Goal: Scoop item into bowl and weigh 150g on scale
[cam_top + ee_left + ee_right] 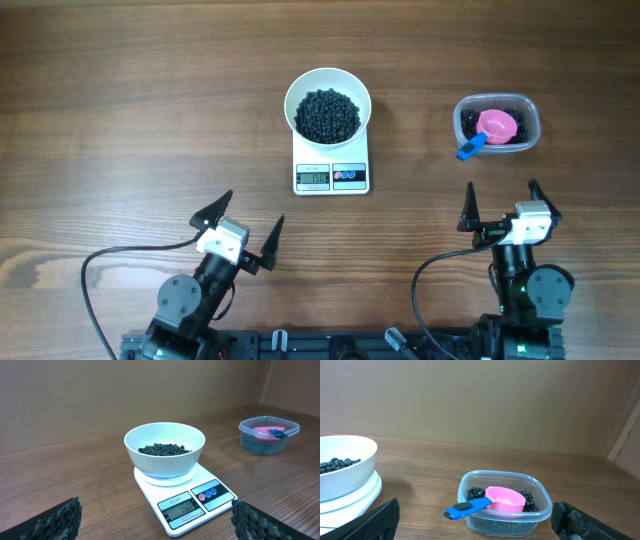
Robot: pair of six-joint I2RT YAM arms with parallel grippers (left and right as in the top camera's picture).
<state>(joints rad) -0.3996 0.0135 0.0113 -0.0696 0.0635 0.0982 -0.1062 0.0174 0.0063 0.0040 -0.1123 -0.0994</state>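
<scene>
1. Scale (331,165): white, smooth plastic, oblong slab on the wood-grain table (120,100). Its long axis runs from the far edge toward the arms. The end with the grey display, one red button and two blue buttons points at the arms.
2. Bowl (165,462): round, plain white and glossy, seated upright on the far part of the scale platform, clear of the display.
3. Beans (327,115): small, round, matt black, forming a grainy heap inside the bowl, below its rim.
4. Tub (531,112): clear plastic, rounded-rectangular, well to the right of the scale, with more beans inside.
5. Scoop (497,125): pink cup lying in the tub. Its blue handle (471,148) points over the near-left rim.
6. Left gripper (255,204): released, jaws spread wide, nothing between them.
7. Right gripper (501,185): released, jaws spread wide, near the tub and apart from it
</scene>
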